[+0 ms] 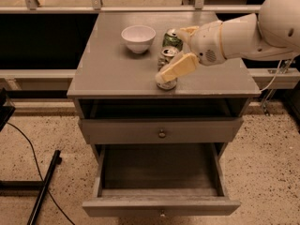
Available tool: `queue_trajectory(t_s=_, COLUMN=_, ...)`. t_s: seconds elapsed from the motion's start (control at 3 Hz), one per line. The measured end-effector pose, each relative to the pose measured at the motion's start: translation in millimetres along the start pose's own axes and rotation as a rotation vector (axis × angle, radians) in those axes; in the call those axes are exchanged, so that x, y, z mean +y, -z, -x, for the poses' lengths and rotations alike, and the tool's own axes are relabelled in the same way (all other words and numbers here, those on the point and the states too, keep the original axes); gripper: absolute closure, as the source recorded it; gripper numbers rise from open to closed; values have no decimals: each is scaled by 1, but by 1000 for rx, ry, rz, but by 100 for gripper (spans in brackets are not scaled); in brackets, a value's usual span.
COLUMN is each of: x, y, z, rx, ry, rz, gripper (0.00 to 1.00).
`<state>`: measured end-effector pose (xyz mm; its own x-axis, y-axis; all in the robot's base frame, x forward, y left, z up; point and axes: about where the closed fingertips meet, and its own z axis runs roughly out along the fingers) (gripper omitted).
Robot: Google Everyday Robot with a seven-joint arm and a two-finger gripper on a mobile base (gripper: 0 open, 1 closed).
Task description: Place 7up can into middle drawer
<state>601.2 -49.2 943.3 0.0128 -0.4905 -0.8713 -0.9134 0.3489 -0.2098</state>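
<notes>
Gripper (171, 53) has its 2 fingers (180, 65) spread wide, with the 7up can (167, 52) between them, lined up for a grab. The middle drawer (159, 205) is open, waiting.

Dim warm light; gripper (172, 54) above cabinet top (112, 69) brightest.

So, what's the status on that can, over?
Gripper open around 7up can on cabinet top. Can not yet lifted. Drawer open below. Green can close behind.
</notes>
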Motion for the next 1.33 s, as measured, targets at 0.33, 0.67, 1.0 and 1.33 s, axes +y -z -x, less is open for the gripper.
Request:
queue_trajectory(t_s=0.33, x=-3, y=-10, z=-3, rx=-33, ry=-2, rz=-7, gripper=0)
queue_trajectory(t_s=0.67, x=-5, y=-19, z=-11, rx=-49, ry=-19, rz=-1, gripper=0)
queue_trajectory(t_s=1.0, x=-6, y=-26, z=-17, rx=-47, ry=-22, rz=7, gripper=0)
queue_trajectory(t_s=1.33, x=-8, y=-28, z=-22, rx=-71, ry=-38, rz=20, gripper=2)
